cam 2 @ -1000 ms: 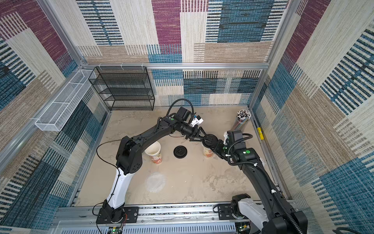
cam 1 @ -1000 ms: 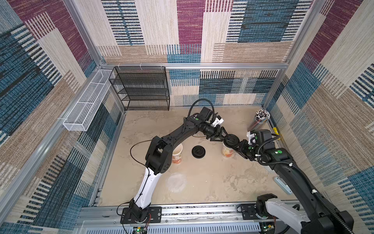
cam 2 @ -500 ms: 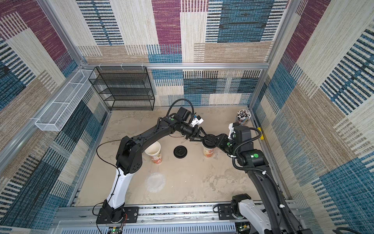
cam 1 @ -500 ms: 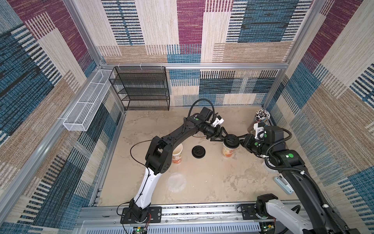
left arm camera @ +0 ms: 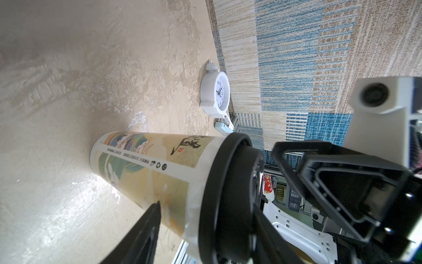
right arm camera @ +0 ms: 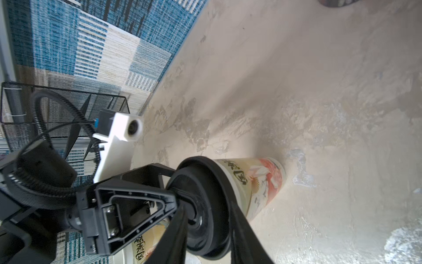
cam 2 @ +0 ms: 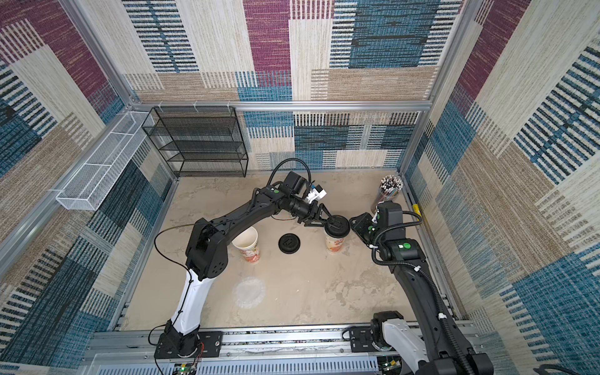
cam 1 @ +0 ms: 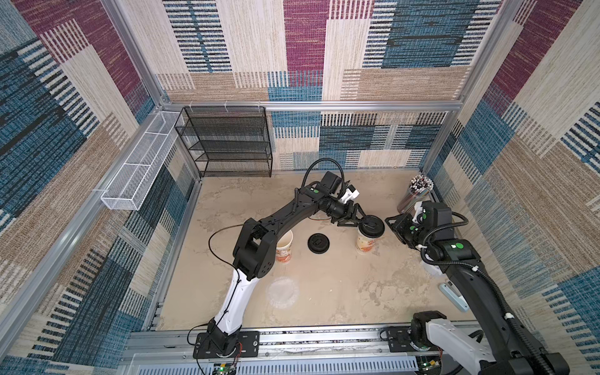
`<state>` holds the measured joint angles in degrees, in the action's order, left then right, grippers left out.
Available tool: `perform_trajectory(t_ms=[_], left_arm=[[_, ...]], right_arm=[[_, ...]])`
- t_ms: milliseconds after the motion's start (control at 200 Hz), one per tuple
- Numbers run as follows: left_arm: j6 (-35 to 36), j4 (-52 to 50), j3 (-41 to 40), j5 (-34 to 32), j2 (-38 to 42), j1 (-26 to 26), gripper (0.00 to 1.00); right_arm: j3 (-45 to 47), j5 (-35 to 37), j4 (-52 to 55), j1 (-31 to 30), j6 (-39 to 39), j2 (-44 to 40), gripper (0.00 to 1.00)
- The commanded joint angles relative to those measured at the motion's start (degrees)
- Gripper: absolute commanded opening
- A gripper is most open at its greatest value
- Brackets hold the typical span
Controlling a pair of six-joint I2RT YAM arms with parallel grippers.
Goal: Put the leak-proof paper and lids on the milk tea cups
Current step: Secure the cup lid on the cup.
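A black lid (cam 1: 318, 243) is seen lying flat on the desk (cam 1: 341, 292); a wire shelf (cam 1: 227, 143), straws (cam 1: 418, 188) and a clock (left arm camera: 215, 93) are set along the walls.

The cup (left arm camera: 159, 169) carried black brush calligraphy with a small red seal, a line of tiny print too small to read, and round recycling-type marks. Different calligraphy showed on it in the right wrist view. The clock (left arm camera: 215, 93) dial bore numerals; only 12 was legible.

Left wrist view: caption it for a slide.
Left claw gripping the round black plastic lid on a tall printed paper cup; white alarm clock behind.
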<state>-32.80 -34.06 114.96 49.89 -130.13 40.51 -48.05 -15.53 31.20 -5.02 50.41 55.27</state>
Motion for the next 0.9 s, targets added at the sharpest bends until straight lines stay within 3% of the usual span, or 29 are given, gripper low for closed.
perform_trajectory(t_ms=[0,606,807,892], left_arm=[[3.0,-15.9,-1.5,-13.49,-1.97,0.43,0.62],[3.09,-15.89,-1.27,-13.24,-2.43,0.36,0.62],[2.85,-15.77,-0.98,-13.34,-2.59,0.39,0.62],[2.82,-15.76,-0.9,-13.24,-2.65,0.45,0.62]], right_arm=[[1.8,-1.23,-6.18,0.23,2.73,-0.22,0.35],[7.01,-4.78,-10.87,1.94,2.37,1.72,0.32],[5.19,-3.58,-12.87,2.35,1.6,-2.75,0.42],[5.33,-3.45,-10.09,3.06,1.18,-1.33,0.41]])
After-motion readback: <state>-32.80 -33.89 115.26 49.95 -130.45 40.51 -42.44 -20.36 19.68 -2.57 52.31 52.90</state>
